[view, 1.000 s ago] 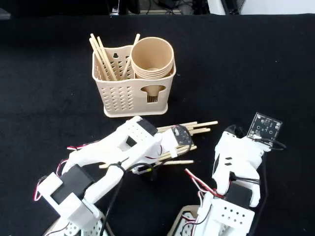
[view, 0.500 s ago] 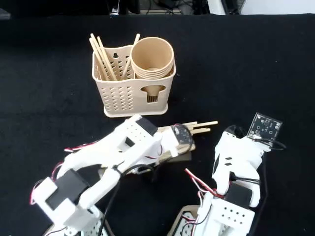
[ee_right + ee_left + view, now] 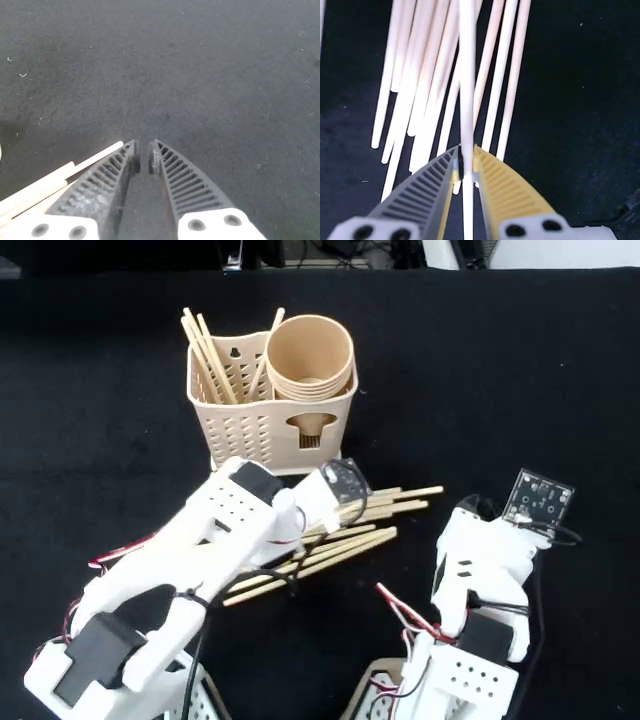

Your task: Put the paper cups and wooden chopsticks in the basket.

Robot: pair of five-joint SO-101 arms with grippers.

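A beige perforated basket stands at the back of the black table. A stack of paper cups fills one side of it, and several wooden chopsticks stand in the other. More chopsticks lie in a loose pile in front of the basket. My left gripper is shut on one chopstick, held above the pile. The left arm stretches over the pile towards the basket. My right gripper is slightly open and empty, low over bare cloth, with chopstick tips beside it.
The right arm stays folded at the front right, apart from the pile. Black cloth lies bare to the right of the basket and behind it. The basket's left compartment has room between the standing chopsticks.
The left arm has risen and swung towards the basket with a chopstick in its gripper. The pile on the table has shifted and spread. The right arm has kept still.
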